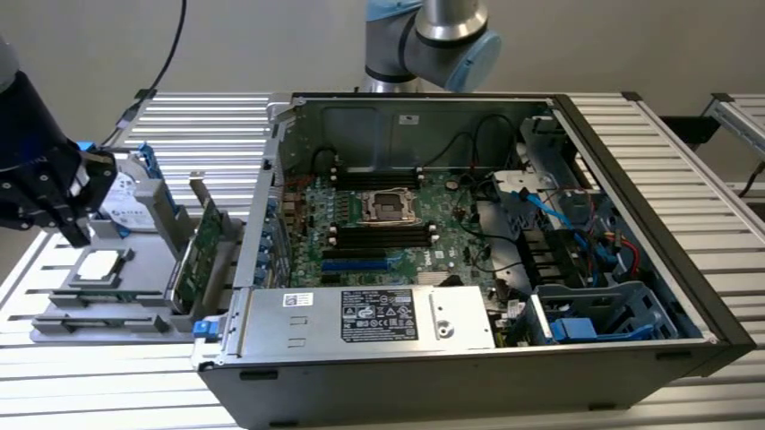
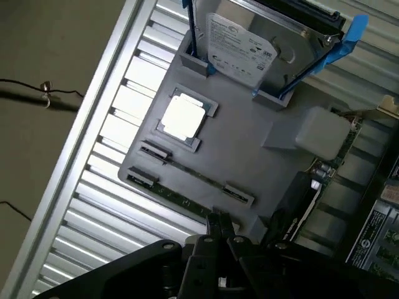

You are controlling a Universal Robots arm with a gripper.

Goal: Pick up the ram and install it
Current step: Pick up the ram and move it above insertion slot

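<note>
- The black metal pincer (image 1: 74,235) hangs at the far left of the exterior view. It is over the flat gray plastic tray (image 1: 143,240) that sits on the ribbed silver table (image 1: 107,394).
- The long, thin green ram stick (image 2: 179,200) is in that tray. It stands on its thin edge in a holder along the tray's outer edge. It is not in the big open black computer case (image 1: 646,269).
- In the wrist view the pincer (image 2: 221,223) looks right at one end of the ram stick. The stick runs away from it in a straight line along the tray edge, to a small gray clip (image 2: 141,179) at its other end.
- But the ram stick is well below the pincer's tip. They do not touch.
- The pincer is closed.
- Further into the tray are a square silver chip (image 2: 182,118) and a silver hard drive with blue rails (image 2: 240,47).
- A wider green card with a metal bracket (image 1: 197,255) stands at the side of the tray next to the case.
- The long black slots (image 1: 380,235) on the green board inside the case are in the middle of the exterior view. They are well apart from the pincer, off to the exterior view's right.
- I think the ram stick is not yet picked up, because it lies flat along its holder.
</note>
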